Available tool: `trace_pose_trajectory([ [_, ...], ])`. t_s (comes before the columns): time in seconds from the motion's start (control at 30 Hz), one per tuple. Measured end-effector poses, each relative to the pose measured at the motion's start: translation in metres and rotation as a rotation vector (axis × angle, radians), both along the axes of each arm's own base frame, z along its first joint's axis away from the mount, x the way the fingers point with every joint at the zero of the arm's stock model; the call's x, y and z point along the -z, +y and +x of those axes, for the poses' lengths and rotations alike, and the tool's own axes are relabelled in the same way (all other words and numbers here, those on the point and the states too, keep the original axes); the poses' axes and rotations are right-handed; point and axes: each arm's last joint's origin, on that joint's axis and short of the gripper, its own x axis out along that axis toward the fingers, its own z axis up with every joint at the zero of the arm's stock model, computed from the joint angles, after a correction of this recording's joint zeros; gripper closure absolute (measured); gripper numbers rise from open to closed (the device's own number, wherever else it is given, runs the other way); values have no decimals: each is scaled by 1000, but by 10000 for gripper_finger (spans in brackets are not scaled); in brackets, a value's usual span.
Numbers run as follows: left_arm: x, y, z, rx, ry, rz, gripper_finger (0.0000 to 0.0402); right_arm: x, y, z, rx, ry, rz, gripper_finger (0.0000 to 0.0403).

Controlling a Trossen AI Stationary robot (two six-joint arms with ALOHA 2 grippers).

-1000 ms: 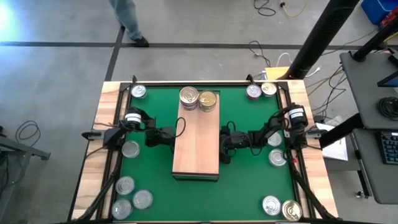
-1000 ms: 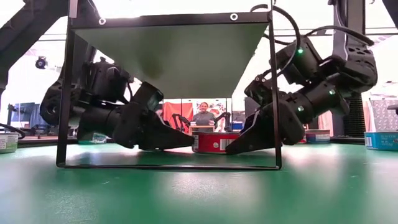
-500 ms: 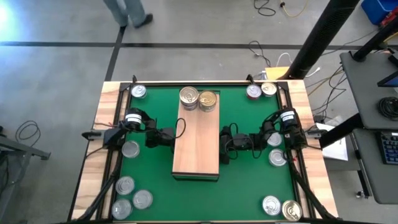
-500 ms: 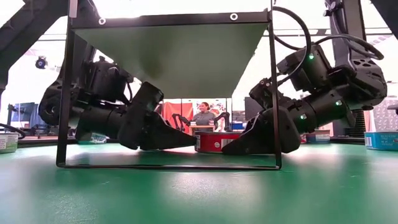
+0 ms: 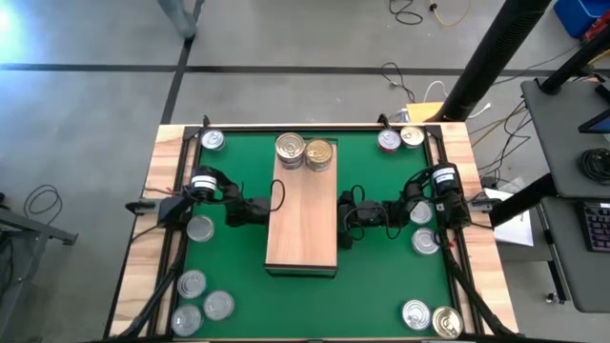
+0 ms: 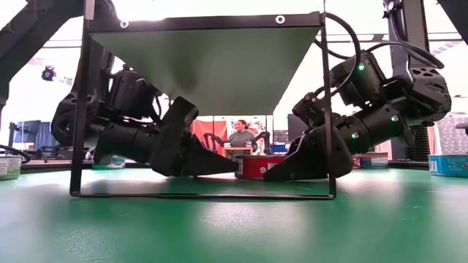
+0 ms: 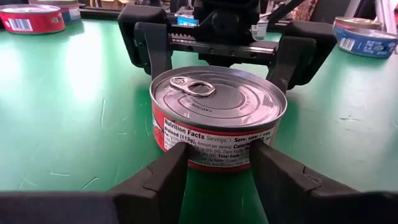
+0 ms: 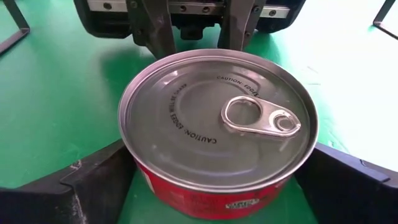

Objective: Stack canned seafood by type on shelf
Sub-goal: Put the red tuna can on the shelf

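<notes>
The shelf (image 5: 300,219) is a light-wood board on a black frame, standing mid-table. One silver-topped tin (image 5: 290,148) and one gold-topped tin (image 5: 319,152) stand on its far end. Under it, a red-walled, silver-topped can (image 7: 217,106) stands upright on the green mat. My left gripper (image 7: 217,168) reaches under the shelf from the table's left, its fingers partly open at the can's wall. My right gripper (image 8: 217,152) reaches in from the table's right, wide open, one finger on either side of the can (image 8: 217,130). I cannot tell whether the right fingers touch it. My left gripper meets the can's side wall (image 7: 214,152), low down on the side toward the table's left, with the free ends of its two fingers (image 7: 171,171). The fingers come almost level from the left. They stand narrower than the can. The can stays upright on the mat.
The shelf's black frame legs (image 6: 77,109) stand close to both arms. Loose cans (image 5: 200,229) lie at the far left (image 5: 212,141), far right (image 5: 388,141), near left (image 5: 191,284), near right (image 5: 416,313) and beside each arm. A person (image 6: 239,135) sits beyond the table.
My right gripper has opened its fingers a little wider around the can. My left gripper's fingertips and the can have edged a little toward the table's right.
</notes>
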Motion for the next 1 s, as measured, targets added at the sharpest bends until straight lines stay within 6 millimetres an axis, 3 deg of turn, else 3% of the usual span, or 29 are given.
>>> trace_pose_trajectory([
  [0.4, -3, -3, 2, -54, -31, 9, 243, -2, 0, 2, 17, -10, -12, 3],
  [0.57, -3, -3, 1, -55, -31, 8, 243, -3, 2, 1, 21, -17, 5, 27],
  [0.77, -3, -9, -2, -42, -30, -1, 243, -11, 4, -1, 18, -19, 30, 30],
  [0.9, -5, -8, -26, -63, 24, -30, 243, -31, 10, -1, 2, -5, 86, 30],
  [1.0, -11, -9, -57, -92, 78, -55, 244, -39, 17, -12, -13, 164, 97, 30],
])
